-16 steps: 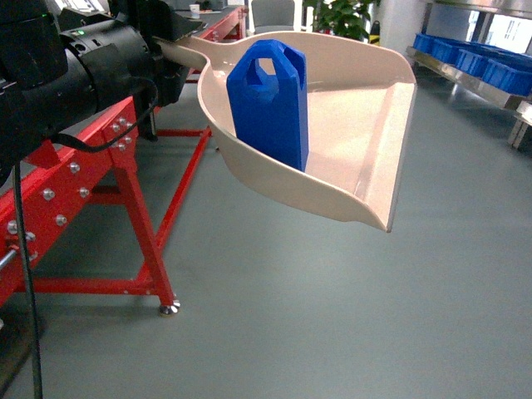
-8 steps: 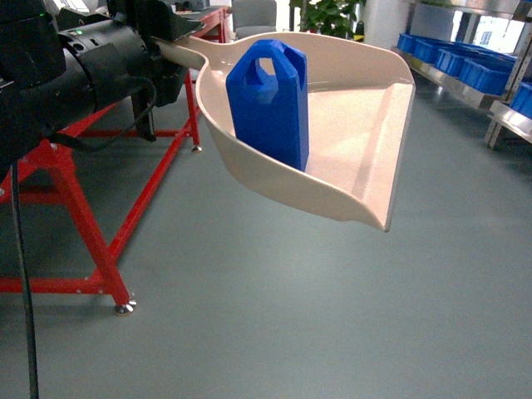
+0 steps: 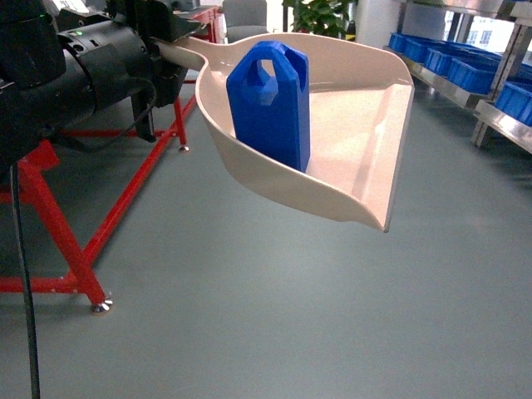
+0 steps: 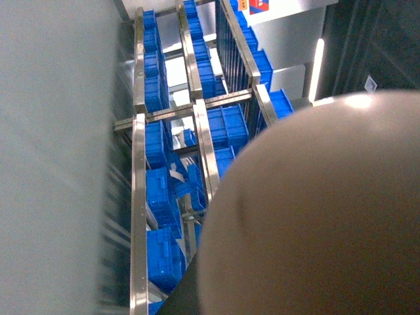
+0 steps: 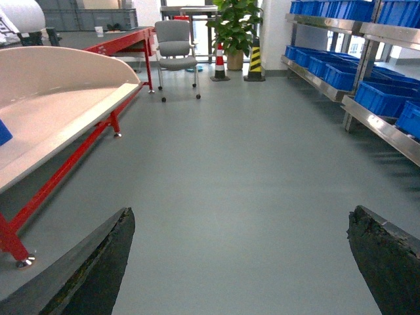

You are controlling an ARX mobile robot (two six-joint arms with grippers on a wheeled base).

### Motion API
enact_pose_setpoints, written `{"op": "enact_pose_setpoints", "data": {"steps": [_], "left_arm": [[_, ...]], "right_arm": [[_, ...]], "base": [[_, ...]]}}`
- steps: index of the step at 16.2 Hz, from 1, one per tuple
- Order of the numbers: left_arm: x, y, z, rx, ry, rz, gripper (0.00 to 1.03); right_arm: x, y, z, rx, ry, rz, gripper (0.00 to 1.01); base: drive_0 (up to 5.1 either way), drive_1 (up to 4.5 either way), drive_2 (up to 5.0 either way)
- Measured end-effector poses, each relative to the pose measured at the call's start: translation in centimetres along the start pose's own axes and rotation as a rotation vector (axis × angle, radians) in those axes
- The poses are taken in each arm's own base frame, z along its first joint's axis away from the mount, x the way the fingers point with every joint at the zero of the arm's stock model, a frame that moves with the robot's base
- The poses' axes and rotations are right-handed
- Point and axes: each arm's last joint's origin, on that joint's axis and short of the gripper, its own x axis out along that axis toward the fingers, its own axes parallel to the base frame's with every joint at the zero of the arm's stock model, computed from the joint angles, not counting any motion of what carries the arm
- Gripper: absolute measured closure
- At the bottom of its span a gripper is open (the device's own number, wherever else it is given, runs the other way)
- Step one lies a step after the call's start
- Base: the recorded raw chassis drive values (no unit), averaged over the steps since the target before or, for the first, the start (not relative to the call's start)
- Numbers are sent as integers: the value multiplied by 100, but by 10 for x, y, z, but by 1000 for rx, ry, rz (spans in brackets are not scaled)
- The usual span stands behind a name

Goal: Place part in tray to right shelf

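The pale beige tray (image 3: 357, 133) hangs in the air in the middle of the head view. My left gripper (image 3: 170, 50) is shut on its handle at the upper left. The bright-blue part (image 3: 270, 104) stands upright inside the tray against its near side wall. The tray's underside (image 4: 315, 216) fills the lower right of the left wrist view. The tray (image 5: 52, 98) and a sliver of the part (image 5: 3, 131) show at the left of the right wrist view. My right gripper (image 5: 241, 213) is open over bare floor, holding nothing. The right shelf (image 3: 453, 87), a steel rack, runs along the right.
A red steel frame (image 3: 50, 216) stands at the left, its foot (image 3: 100, 307) on the grey floor. Blue crates (image 3: 470, 71) fill the steel racks (image 4: 138, 197). A grey chair (image 5: 176, 39), a plant (image 5: 236, 20) and a striped post (image 5: 254, 59) stand far ahead.
The head view has swung: the red frame slid left and the steel rack with blue crates came further in at the right. Tray and part kept their place in the view.
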Motion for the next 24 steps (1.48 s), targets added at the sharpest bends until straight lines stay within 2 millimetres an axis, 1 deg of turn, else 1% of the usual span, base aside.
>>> {"op": "enact_pose_setpoints", "data": {"steps": [2, 4, 8, 24], "left_arm": [[0, -1, -2, 0, 4, -3, 89], [2, -2, -8, -3, 30, -8, 89], [-1, 0, 2, 2, -7, 0, 89], [0, 0, 0, 0, 0, 2, 89]], "right_arm": [[0, 0, 0, 0, 2, -2, 3], [0, 0, 0, 0, 0, -1, 3], [0, 0, 0, 0, 2, 0, 3], [0, 0, 0, 0, 0, 0, 3]], "base": [[266, -130, -130], [0, 0, 0], [14, 447, -420], [-6, 427, -439]]}}
